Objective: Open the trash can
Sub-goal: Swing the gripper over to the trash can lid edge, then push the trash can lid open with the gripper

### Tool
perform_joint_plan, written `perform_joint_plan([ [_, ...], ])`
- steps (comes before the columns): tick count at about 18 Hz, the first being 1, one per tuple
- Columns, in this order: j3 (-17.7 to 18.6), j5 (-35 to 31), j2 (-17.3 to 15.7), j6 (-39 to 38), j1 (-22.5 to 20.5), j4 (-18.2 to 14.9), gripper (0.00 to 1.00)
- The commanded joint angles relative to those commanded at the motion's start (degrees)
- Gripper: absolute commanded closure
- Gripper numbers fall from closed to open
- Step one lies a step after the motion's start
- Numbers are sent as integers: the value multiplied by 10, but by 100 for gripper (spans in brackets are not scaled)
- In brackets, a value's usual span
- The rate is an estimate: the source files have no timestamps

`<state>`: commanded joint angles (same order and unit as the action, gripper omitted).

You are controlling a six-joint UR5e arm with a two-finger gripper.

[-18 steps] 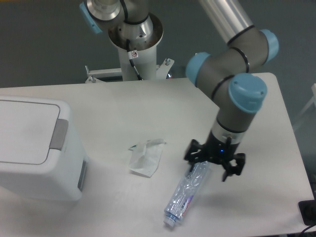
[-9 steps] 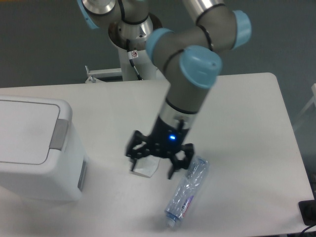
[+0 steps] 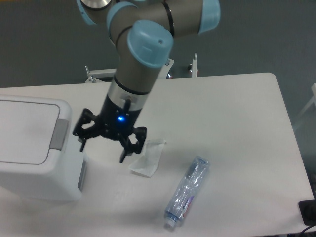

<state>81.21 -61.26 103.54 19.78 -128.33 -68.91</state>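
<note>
The trash can [image 3: 34,148] is a large white boxy bin at the left edge of the table, with its flat lid down and a grey push tab [image 3: 59,134] on its right rim. My gripper [image 3: 102,153] is open and empty. It hangs just to the right of the bin, close beside the grey tab and well above the table. One finger [image 3: 82,144] is next to the bin's right wall.
A crumpled white wrapper [image 3: 148,157] lies on the white table [image 3: 222,113] just right of the gripper. A clear plastic bottle [image 3: 186,191] lies on its side near the front edge. The robot base stands behind the table.
The arm has swung left across the table, from over the bottle, past the wrapper, to beside the trash can. The bottle, wrapper and bin have not moved.
</note>
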Motion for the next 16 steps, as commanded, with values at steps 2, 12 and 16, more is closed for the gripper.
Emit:
perform_joint_plan([
  [2, 2, 0, -6, -5, 4, 0, 0],
  [12, 28, -6, -6, -7, 13, 9, 0],
  [16, 28, -6, -4, -7, 13, 10, 0],
])
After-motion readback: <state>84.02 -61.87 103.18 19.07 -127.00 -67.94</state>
